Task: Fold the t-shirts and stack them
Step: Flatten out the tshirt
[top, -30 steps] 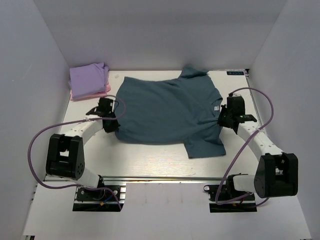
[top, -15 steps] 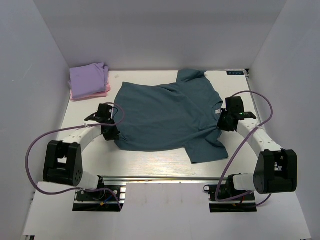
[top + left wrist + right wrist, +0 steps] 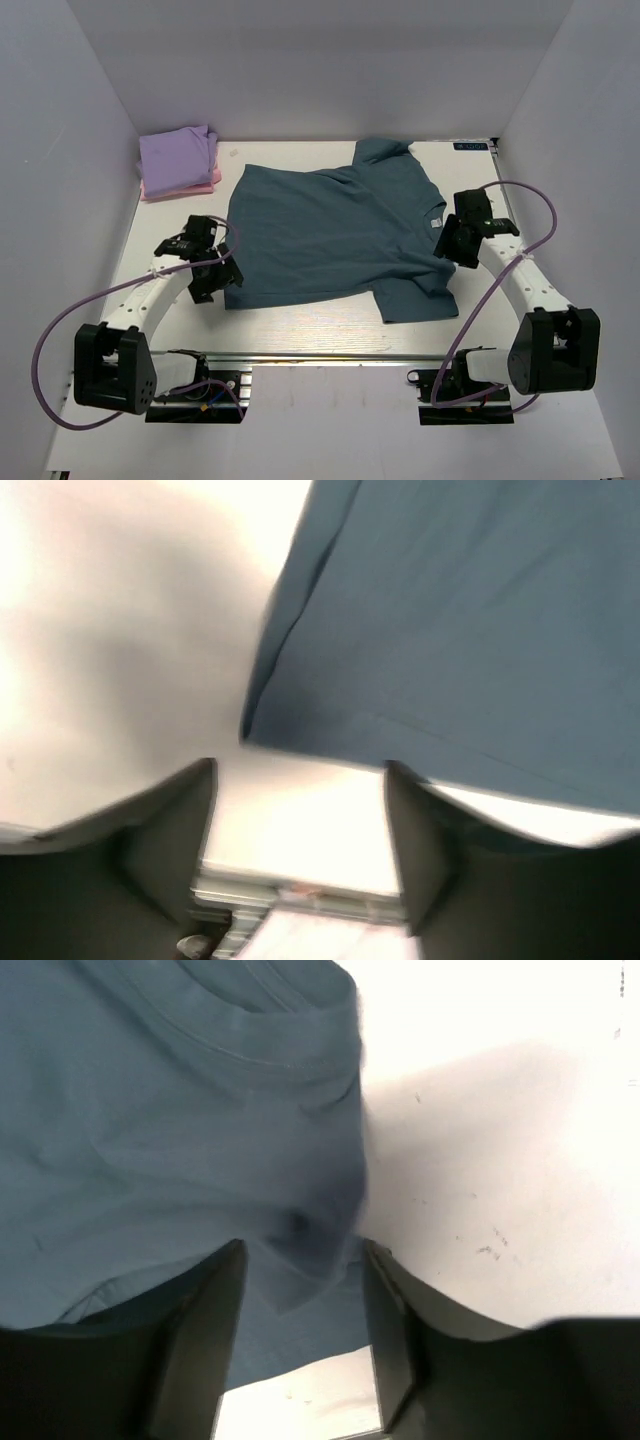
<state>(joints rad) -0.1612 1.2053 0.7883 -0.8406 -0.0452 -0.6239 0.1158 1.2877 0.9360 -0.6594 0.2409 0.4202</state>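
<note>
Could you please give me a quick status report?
Left pincer open, right pincer open, neither holding. Teal t-shirt spread out, unfolded. Lavender t-shirt folded atop pink t-shirt, far left. Nothing blocking.

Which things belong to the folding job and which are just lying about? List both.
Job: teal shirt, purple shirt, pink shirt.
Lying about: purple cables, small label at the far right corner.
</note>
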